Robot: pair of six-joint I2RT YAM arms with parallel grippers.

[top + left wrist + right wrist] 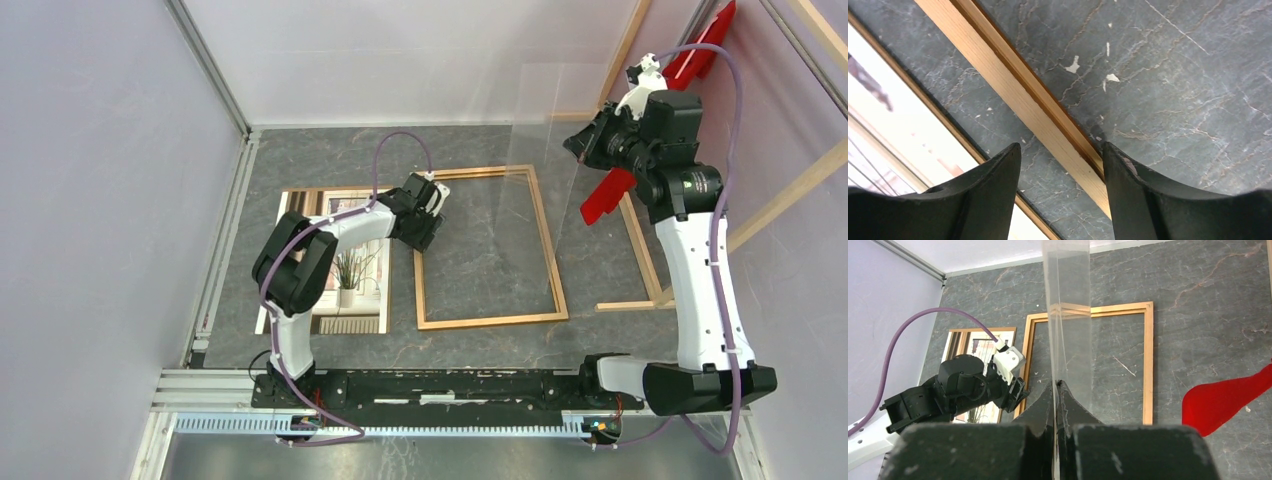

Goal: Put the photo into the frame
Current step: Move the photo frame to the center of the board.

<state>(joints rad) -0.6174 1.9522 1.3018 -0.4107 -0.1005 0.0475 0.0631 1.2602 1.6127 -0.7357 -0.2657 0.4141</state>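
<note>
I am holding my left gripper (1062, 150) low, spread astride the thin orange-brown wooden frame's (1013, 95) left rail; my raised right gripper (1055, 384) is pinching a clear sheet (1066, 315).

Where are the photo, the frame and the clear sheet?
The photo (362, 290), top view, lower right part.
The frame (490, 321), top view, near rail.
The clear sheet (1070, 340), right wrist view, middle of the pane.

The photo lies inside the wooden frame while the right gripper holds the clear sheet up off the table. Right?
No. The photo lies beside the frame, outside it, on its left, as the top external view shows. The right gripper does hold the clear sheet up.
</note>
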